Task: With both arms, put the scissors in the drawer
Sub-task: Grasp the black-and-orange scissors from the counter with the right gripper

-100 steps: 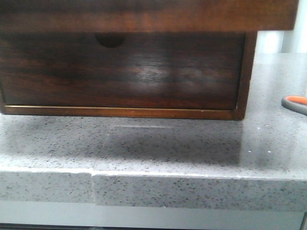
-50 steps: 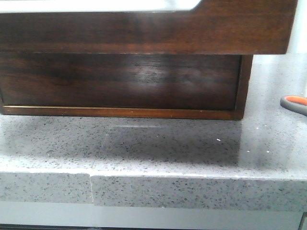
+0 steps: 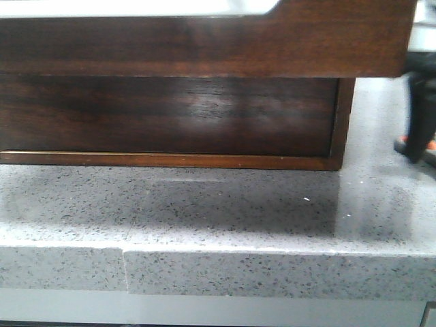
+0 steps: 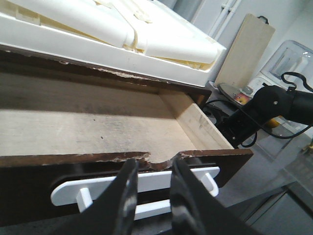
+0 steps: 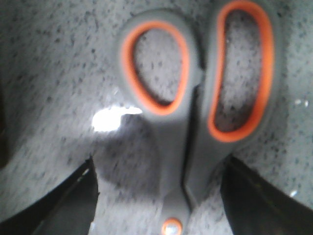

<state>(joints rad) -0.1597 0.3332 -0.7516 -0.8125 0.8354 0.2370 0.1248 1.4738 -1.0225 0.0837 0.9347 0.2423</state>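
Note:
The drawer (image 3: 204,48) is pulled out, its glossy brown front and white shape at the top of the front view. In the left wrist view its bare wooden inside (image 4: 93,127) is empty. My left gripper (image 4: 152,164) has its fingers a narrow gap apart, laid across the white handle (image 4: 195,176); whether they grip it is hidden. The scissors (image 5: 195,98) lie flat on the speckled counter, grey handles with orange linings. My right gripper (image 5: 160,164) is open with a finger on either side of them near the pivot. In the front view it (image 3: 417,122) stands at the far right.
A lower dark wood drawer front (image 3: 170,116) sits shut under the open one. A white tray (image 4: 122,29) lies on the cabinet top. A wooden board (image 4: 249,49) and a clear appliance (image 4: 291,58) stand behind the right arm (image 4: 264,107). The counter's front edge (image 3: 218,269) is near.
The upper drawer front came lower in view, covering the lower front's notch. The right arm came down into view at the far right, over the scissors.

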